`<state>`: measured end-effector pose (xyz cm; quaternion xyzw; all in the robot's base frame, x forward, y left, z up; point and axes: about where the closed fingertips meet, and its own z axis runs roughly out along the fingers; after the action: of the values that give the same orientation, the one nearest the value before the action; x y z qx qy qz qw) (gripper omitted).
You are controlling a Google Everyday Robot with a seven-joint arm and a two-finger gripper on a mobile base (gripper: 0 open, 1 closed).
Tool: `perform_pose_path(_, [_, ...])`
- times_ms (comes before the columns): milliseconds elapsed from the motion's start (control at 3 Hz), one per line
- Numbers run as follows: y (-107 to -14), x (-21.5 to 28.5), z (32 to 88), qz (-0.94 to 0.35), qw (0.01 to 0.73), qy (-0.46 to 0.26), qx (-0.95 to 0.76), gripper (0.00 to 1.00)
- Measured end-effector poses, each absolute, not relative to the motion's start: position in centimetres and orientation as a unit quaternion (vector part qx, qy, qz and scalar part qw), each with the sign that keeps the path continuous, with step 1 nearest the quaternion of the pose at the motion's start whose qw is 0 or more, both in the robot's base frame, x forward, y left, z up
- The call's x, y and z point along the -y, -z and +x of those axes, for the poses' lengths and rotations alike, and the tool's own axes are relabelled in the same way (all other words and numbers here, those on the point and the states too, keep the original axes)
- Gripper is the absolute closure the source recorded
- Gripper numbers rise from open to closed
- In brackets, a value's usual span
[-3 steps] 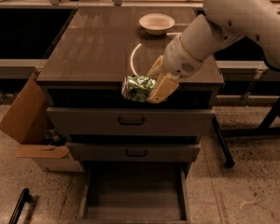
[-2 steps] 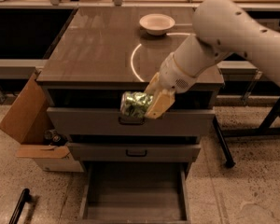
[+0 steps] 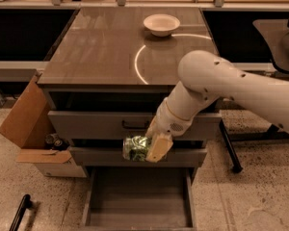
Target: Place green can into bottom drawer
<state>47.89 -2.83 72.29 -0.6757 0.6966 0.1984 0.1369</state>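
While the green can [image 3: 136, 148] is held on its side, clamped in the gripper [image 3: 152, 146] before the middle drawer front [image 3: 96, 156], the open bottom drawer [image 3: 139, 202] is seen straight below, so a downward move seems needed

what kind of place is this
Likely an office kitchenette: a counter with drawers, white bowl, cardboard box. The gripper holds the green can above the open bottom drawer.

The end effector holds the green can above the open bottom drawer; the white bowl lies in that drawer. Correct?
No. Camera view: the white bowl sits on the cabinet top; the end effector holds the green can above the bottom drawer.
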Motion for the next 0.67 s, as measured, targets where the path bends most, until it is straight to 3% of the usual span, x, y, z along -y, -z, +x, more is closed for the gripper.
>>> perform_pose_path(667, [-63.7,0.8,41.5,-0.662,0.074,-0.24,-0.706,1.0])
